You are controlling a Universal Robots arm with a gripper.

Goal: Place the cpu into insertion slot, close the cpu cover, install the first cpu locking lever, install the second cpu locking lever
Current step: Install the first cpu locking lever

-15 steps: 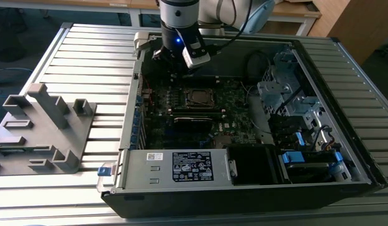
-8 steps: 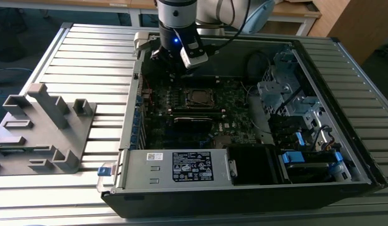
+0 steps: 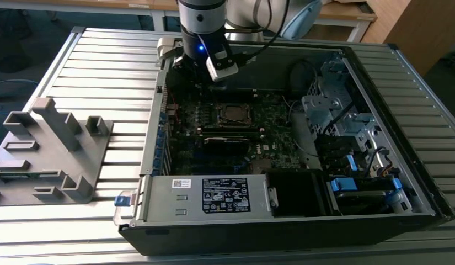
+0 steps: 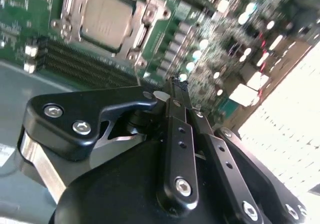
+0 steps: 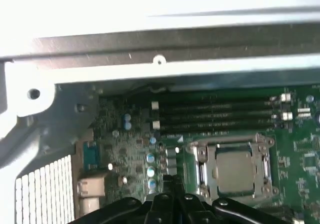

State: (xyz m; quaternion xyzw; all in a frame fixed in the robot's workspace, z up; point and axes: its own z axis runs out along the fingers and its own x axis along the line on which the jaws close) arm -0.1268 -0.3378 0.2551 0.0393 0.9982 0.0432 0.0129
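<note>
claw (image 4: 174,85) clenched, empty, over board (image 4: 20,9) | chip (image 5: 234,170) seated, frame (image 5: 201,170) down around it | exterior view adds whole case (image 3: 286,234), power supply (image 3: 212,196) | levers hard to make out

The exterior view holds one robot arm (image 3: 205,16) at the upper middle of the frame and one open computer case (image 3: 286,232) across the centre and right. Inside the case is one motherboard (image 3: 275,135), with one power supply (image 3: 205,196) at the lower middle and one grey plastic fixture (image 3: 51,149) sits outside it on the table at the left. On the board sits one cpu (image 5: 234,170), framed by one cpu cover (image 5: 201,169), and four long memory slots (image 5: 215,115) lie side by side next to that socket. One gripper (image 4: 174,84) shows in the second wrist view, with two black fingers (image 4: 176,119).
</note>
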